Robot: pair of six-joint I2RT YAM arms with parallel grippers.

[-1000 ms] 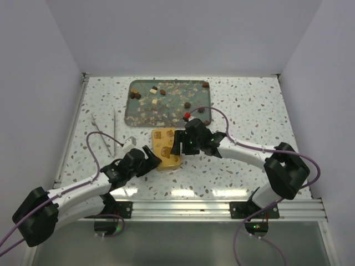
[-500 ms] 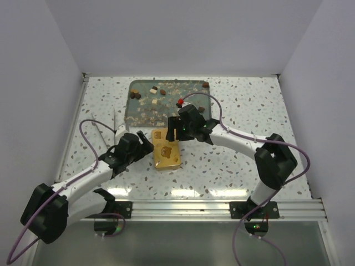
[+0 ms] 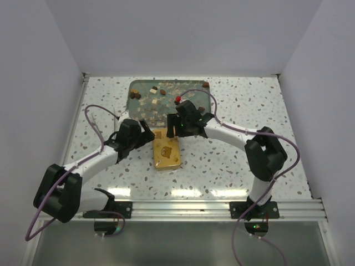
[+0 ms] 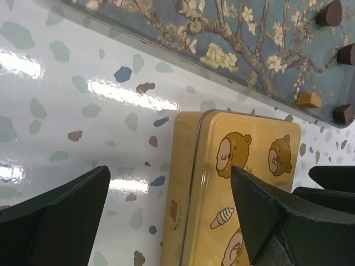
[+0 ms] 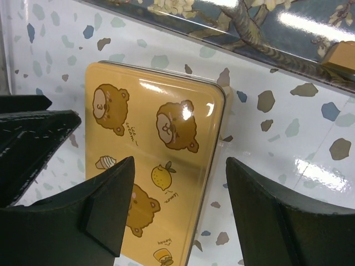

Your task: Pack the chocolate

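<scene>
Chocolate [image 4: 333,12] pieces loose on flowered tray [image 4: 249,50], just past my left gripper [image 4: 169,173] and right gripper [image 5: 180,163]. Both spread, empty. Gold tin [image 4: 233,183], lid on, lies beneath them.

1. Bright, even light from overhead, with faint, soft shadows.
2. White glare patches sit on the glossy table [image 3: 233,166] along its near edge.
3. A hot spot gleams on the gold tin [image 5: 166,160].
4. The left gripper's fingers [image 4: 61,216] loom dark and slightly soft.
</scene>
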